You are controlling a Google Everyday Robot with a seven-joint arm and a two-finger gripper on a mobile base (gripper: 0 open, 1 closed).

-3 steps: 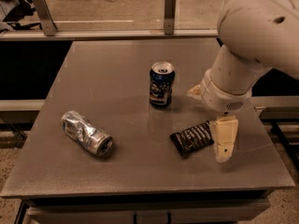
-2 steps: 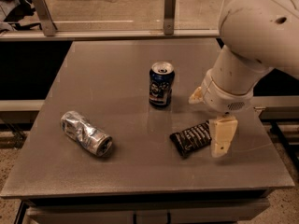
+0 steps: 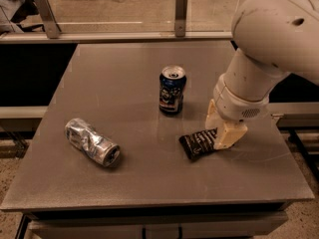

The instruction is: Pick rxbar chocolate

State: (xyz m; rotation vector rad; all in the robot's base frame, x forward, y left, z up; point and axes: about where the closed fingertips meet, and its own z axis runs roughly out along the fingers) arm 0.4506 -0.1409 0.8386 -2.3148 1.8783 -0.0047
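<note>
The rxbar chocolate (image 3: pixel 195 144), a flat black bar with pale lettering, lies on the grey table (image 3: pixel 124 78) right of centre, near the front. My gripper (image 3: pixel 218 135) comes down from the big white arm at the right and stands over the bar's right end. One cream finger (image 3: pixel 228 136) is at the bar's near side and the other at its far side, both closed in against it. The bar still rests on the table.
An upright blue can (image 3: pixel 172 89) stands just behind and left of the bar. A crushed silver can (image 3: pixel 92 142) lies at the front left. A metal rail with posts (image 3: pixel 181 9) runs along the table's far edge.
The two fingers stood wide apart on either side of the bar's right end; now they have drawn together onto it. The bar has shifted slightly back; the cans have not moved.
</note>
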